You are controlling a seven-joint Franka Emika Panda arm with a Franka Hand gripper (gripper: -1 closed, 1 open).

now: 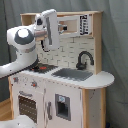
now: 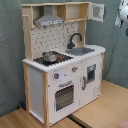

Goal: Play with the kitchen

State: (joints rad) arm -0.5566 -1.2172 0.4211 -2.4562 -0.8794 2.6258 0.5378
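The arm (image 1: 30,42) is reaching over the kitchen's (image 2: 65,60) stovetop (image 2: 50,59), where 1 pot (image 2: 49,56) is sitting; its gripper is closed.

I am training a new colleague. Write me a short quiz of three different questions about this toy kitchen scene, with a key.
1. True or false: a metal pot stands on the stovetop of the kitchen in the second exterior view.
2. Multiple choice: in the first exterior view, the black faucet stands
A. behind the sink
B. on the oven door
C. on the grey hood
3. Fill in: in the first exterior view the robot arm is at the kitchen's ____ side, as that picture shows it.

Key: 1 true; 2 A; 3 left.
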